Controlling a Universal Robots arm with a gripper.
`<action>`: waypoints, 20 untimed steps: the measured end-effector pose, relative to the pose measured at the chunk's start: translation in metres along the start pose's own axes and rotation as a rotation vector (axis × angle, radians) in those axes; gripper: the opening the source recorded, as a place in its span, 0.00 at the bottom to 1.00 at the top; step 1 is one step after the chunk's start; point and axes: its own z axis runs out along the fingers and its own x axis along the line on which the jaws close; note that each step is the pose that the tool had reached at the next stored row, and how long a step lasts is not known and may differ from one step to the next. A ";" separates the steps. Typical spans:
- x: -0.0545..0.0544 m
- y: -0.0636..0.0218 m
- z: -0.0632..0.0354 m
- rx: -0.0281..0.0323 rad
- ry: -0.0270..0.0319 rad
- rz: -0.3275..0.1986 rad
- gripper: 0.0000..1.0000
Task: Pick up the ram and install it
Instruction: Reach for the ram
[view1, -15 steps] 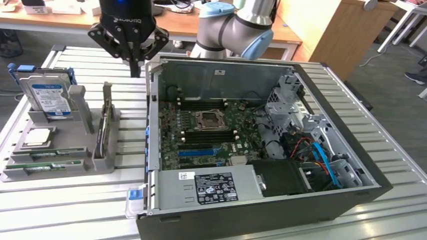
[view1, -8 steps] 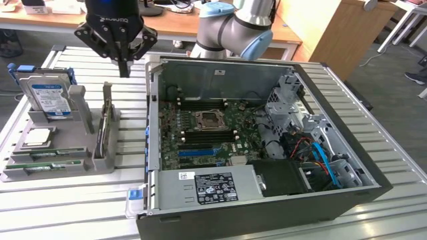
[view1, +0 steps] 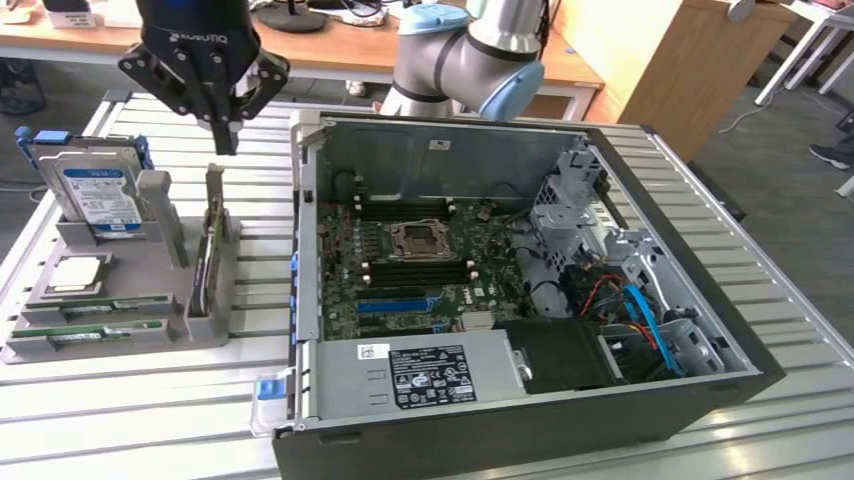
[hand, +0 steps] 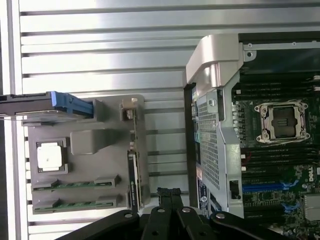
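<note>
Claw (view1: 224, 135): shut tight, fingers tog., holding nothing.
Ram (view1: 207, 250): upright on edge in slot of gray holder (view1: 214, 325), at front left, well away from claw tip, not touching.
Hard drive (view1: 100, 200): in same holder, beside claw, lower.
PC case (view1: 534, 440): open, other side of claw, mobo (view1: 400, 270) exposed.

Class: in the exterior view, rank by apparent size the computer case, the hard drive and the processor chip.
1. open black metal computer case
2. boxy silver hard drive with blue label
3. square silver processor chip
</note>
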 end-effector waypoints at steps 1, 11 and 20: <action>0.002 -0.0002 0.0000 0.0000 0.0000 0.000 0.10; 0.023 -0.0018 0.0001 0.0000 0.0000 0.000 0.10; 0.043 -0.0033 0.0002 0.0000 0.0000 0.000 0.10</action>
